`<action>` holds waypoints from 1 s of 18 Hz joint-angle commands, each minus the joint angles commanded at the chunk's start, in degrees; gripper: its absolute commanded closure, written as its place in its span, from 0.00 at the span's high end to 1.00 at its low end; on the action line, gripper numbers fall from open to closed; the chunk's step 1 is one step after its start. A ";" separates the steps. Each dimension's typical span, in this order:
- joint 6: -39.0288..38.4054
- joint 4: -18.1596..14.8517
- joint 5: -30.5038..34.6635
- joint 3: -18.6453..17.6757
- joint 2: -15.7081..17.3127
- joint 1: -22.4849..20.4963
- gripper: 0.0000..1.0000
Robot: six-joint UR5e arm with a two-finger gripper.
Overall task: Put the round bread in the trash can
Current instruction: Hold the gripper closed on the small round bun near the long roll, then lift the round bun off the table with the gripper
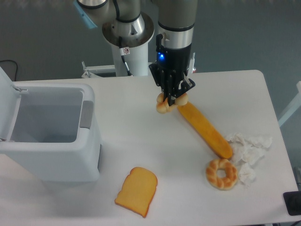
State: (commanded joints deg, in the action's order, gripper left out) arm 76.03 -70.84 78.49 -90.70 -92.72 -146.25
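Observation:
My gripper (171, 100) is shut on a round bread (164, 105), a small golden braided ring held edge-up high above the table near its middle back. The ring hangs beside the upper end of the long orange baguette (205, 129). A second look-alike ring (221, 173) lies flat at the front right. The trash can (51, 136), white with a grey inside, stands at the left with its lid (5, 89) swung open.
A flat toast slice (137, 191) lies at the front centre. Crumpled white paper (249, 150) sits at the right beside the second ring. The robot base (128, 33) stands behind the table.

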 joint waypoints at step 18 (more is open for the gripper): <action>-18.18 -0.09 -11.77 3.78 -0.79 0.09 0.10</action>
State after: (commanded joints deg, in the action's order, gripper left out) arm 57.85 -70.93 66.72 -86.93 -93.51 -146.16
